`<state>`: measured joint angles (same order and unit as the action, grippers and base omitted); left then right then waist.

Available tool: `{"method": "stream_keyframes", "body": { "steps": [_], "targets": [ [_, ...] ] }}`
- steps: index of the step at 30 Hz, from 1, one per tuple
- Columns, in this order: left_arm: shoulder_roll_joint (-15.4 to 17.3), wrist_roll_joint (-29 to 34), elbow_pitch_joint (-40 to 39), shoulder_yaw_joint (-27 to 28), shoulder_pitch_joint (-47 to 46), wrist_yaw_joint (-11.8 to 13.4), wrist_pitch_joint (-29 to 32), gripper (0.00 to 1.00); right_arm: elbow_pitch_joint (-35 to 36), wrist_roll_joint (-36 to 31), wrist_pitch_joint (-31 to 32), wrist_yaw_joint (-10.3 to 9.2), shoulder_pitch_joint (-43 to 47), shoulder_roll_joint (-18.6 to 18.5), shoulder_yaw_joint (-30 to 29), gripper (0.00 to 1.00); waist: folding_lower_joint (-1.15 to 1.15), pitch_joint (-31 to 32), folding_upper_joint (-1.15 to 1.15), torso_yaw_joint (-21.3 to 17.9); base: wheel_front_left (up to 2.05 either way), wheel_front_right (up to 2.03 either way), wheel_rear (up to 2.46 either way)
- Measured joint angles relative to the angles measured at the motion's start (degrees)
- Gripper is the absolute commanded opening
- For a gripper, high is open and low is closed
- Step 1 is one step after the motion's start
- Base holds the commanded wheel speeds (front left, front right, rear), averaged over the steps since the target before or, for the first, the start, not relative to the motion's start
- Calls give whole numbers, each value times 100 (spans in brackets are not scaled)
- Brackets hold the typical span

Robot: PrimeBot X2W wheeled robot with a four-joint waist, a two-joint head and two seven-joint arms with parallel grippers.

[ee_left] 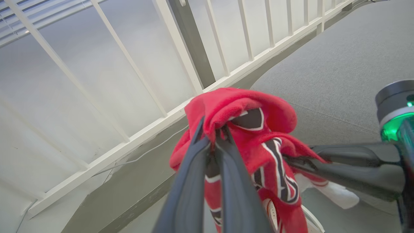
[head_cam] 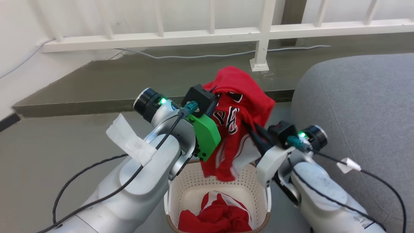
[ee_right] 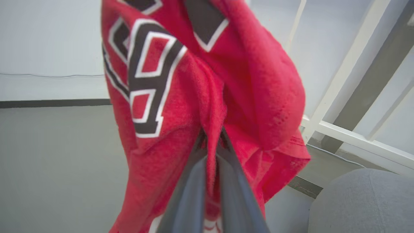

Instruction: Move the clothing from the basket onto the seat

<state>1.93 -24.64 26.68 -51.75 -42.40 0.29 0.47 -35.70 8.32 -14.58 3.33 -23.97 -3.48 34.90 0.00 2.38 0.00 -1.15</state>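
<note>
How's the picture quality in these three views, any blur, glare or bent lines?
Head view: even soft light, some motion blur on the jersey's lower part. Left wrist view: the railing slants across a tilted frame but looks straight, the left gripper near the lens is soft, and a green light glows bright at the right edge. Right wrist view: the right gripper and nearby fabric are blurred.

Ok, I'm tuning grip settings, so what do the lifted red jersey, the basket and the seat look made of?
The jersey looks like soft matte fabric, slightly fuzzy, likely a knit; it folds and hangs limp. The basket looks like stiff plastic: smooth cream-white walls with rows of holes, and a brown woven-look rim. The seat looks like grey woven upholstery, matte and finely textured; probably padded, given its rounded edge.
</note>
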Motion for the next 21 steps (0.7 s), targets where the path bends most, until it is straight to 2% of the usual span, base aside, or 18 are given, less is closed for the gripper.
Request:
{"method": "stream_keyframes", "body": {
  "steps": [1, 2, 8, 21],
  "targets": [
    [-1, -12, 3, 9, 23, 12, -1, 62, 18, 37, 0, -29, -23, 0, -75, 0, 0, -6, 0, -25, 0, 0, 0],
    [-1, -24, 14, 20, 40, 46, -11, 100, 48, 75, 0, -53, -41, -3, -144, 0, 0, -13, 0, -52, 0, 0, 0],
    [0, -285, 33, 247, 163, 125, -147, 100, 299, 133, 0, -204, -152, -71, -457, 0, 0, -49, 0, -233, 0, 0, 0],
    [-1, -698, -234, 333, 332, 115, -380, 100, 778, 180, 0, -504, -265, -661, -1171, 0, 0, -143, 0, -681, 0, 0, 0]
  ]
}}
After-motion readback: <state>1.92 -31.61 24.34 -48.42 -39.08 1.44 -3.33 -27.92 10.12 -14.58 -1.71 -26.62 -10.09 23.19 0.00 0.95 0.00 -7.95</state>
